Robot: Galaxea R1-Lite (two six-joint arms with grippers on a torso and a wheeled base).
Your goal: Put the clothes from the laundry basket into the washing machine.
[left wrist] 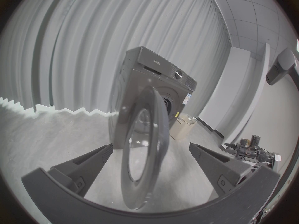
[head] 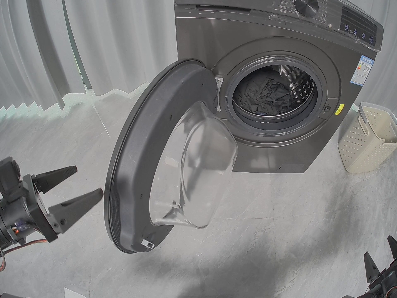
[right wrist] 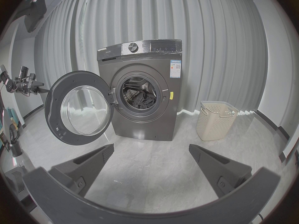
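The grey washing machine (head: 264, 34) stands with its round door (head: 157, 158) swung wide to the left. Dark clothes (head: 264, 96) lie inside the drum; the same dark clothes (right wrist: 141, 99) show through the opening in the right wrist view. A cream laundry basket (head: 370, 139) sits on the floor to the machine's right, its inside hidden; the laundry basket (right wrist: 216, 119) looks upright. My left gripper (head: 89, 183) hangs open and empty just left of the door's edge. My right gripper (right wrist: 151, 147) is open and empty, low and well back from the machine.
Grey curtains (head: 103, 34) hang behind and to the left of the machine. The open door (left wrist: 143, 147) juts out close in front of my left gripper. Bare tiled floor (head: 281, 228) lies before the machine.
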